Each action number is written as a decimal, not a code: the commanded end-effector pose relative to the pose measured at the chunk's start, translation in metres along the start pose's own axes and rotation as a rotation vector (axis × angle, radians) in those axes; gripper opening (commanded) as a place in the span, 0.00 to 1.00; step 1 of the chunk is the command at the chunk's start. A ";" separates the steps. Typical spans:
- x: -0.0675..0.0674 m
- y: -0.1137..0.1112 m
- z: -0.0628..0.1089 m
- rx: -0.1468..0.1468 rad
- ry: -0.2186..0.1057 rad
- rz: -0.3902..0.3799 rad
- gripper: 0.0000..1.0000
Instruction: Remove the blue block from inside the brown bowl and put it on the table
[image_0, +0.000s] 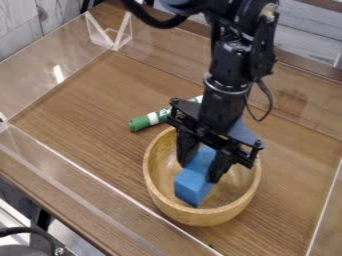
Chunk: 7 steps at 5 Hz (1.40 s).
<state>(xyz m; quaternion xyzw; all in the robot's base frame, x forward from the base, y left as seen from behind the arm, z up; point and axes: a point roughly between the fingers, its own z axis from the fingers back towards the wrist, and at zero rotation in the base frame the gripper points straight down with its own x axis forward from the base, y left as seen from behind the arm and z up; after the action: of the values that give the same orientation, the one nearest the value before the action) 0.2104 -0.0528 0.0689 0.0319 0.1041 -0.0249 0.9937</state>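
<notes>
The blue block (194, 186) stands tilted inside the brown bowl (166, 198), which rests on the table (94, 110) toward the front. My gripper (206, 165) points almost straight down into the bowl and is shut on the upper end of the blue block. The block's lower end is close to the bowl's floor; whether it touches I cannot tell. The black arm rises from the bowl toward the top of the view.
A green-and-white marker (154, 117) lies on the table just behind the bowl, partly hidden by the gripper. Low clear acrylic walls (54, 70) edge the tabletop on the left, back and front. A clear triangular stand (110, 36) sits at the back left.
</notes>
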 end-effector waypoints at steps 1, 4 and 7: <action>0.007 0.001 0.020 -0.018 -0.074 0.003 0.00; 0.004 0.003 0.030 -0.029 -0.077 -0.004 0.00; 0.000 0.007 0.046 -0.035 -0.086 -0.009 0.00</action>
<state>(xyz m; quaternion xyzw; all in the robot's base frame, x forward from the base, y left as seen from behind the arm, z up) 0.2097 -0.0484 0.0948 0.0210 0.1059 -0.0313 0.9937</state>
